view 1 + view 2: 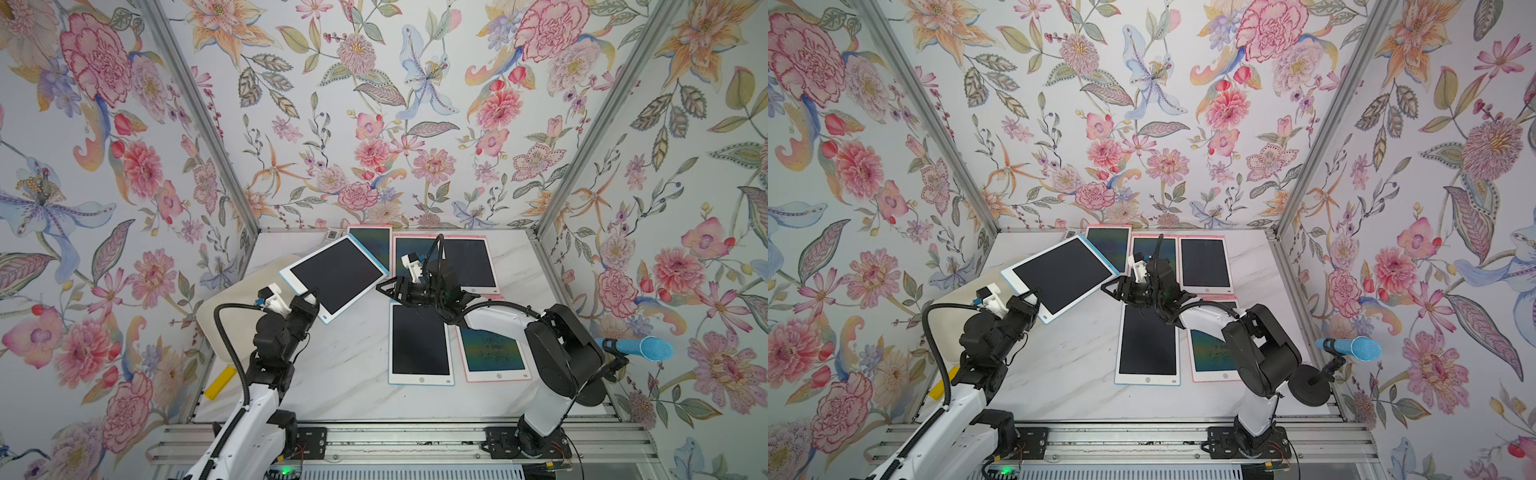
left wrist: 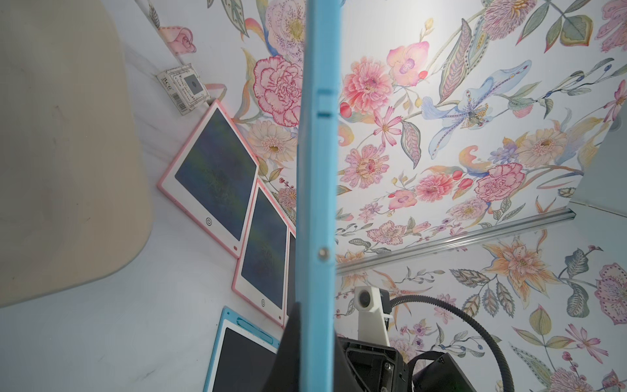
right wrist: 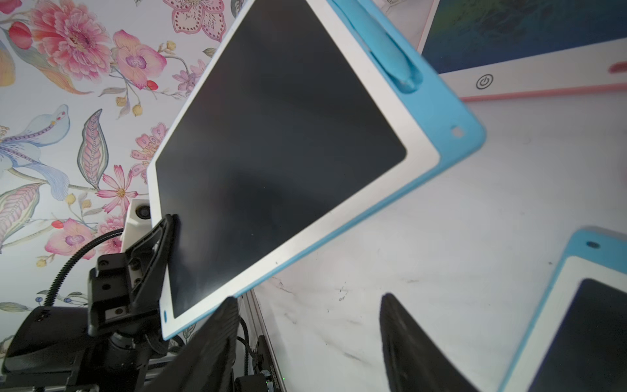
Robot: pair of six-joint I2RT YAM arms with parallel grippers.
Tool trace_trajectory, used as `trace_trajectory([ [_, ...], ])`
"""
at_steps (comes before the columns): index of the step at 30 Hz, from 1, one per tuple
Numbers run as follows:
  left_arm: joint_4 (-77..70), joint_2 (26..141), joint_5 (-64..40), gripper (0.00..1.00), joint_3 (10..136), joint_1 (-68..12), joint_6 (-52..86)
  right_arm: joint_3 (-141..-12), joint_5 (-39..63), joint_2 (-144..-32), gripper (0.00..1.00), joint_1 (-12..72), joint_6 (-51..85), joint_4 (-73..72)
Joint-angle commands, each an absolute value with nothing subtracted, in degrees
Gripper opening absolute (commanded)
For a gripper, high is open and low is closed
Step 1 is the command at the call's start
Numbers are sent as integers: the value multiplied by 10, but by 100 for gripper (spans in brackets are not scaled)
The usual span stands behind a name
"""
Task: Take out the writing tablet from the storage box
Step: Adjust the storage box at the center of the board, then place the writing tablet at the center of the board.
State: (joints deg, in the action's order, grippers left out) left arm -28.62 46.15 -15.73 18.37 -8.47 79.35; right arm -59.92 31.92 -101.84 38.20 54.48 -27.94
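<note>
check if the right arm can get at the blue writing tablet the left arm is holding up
Probably yes. The right gripper is open, its fingers pointing at the free corner of the blue writing tablet, which the left gripper holds raised off the table. Nothing stands between them.

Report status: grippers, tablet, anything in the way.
Copy: left gripper shut on writing tablet; right gripper open beside its far corner. Tablet airborne, tilted, out of storage box. Other tablets flat on table near right gripper.
</note>
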Motion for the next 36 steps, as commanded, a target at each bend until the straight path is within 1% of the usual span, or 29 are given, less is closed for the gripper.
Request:
trace_trajectory([
  [1, -374, 463, -133, 0, 182, -91, 810, -591, 290, -1034, 65, 393, 598, -350],
  [4, -382, 467, -134, 0, 178, -91, 814, -581, 272, -1042, 64, 401, 618, -370],
  [5, -385, 468, -133, 0, 176, -91, 815, -578, 266, -1043, 62, 404, 624, -375],
  [8, -397, 469, -130, 0, 172, -91, 823, -570, 254, -1039, 61, 417, 628, -377],
  [14, -402, 471, -139, 0, 167, -91, 824, -576, 271, -1066, 60, 423, 669, -459],
  [19, -411, 474, -145, 0, 159, -92, 827, -579, 264, -1077, 58, 429, 692, -496],
  [22, -427, 480, -148, 0, 151, -92, 833, -579, 261, -1090, 56, 429, 715, -543],
  [26, -450, 491, -151, 0, 142, -93, 842, -605, 274, -1108, 55, 431, 724, -537],
  [28, -466, 497, -154, 0, 138, -95, 850, -613, 278, -1128, 55, 430, 751, -567],
  [30, -474, 504, -156, 0, 137, -97, 854, -622, 287, -1154, 52, 431, 784, -617],
  [33, -479, 507, -153, 0, 132, -97, 856, -626, 282, -1162, 49, 436, 777, -613],
  [34, -478, 508, -153, 0, 131, -97, 856, -626, 280, -1161, 48, 438, 773, -612],
  [36, -478, 508, -155, 0, 132, -97, 855, -624, 278, -1158, 40, 436, 770, -617],
])
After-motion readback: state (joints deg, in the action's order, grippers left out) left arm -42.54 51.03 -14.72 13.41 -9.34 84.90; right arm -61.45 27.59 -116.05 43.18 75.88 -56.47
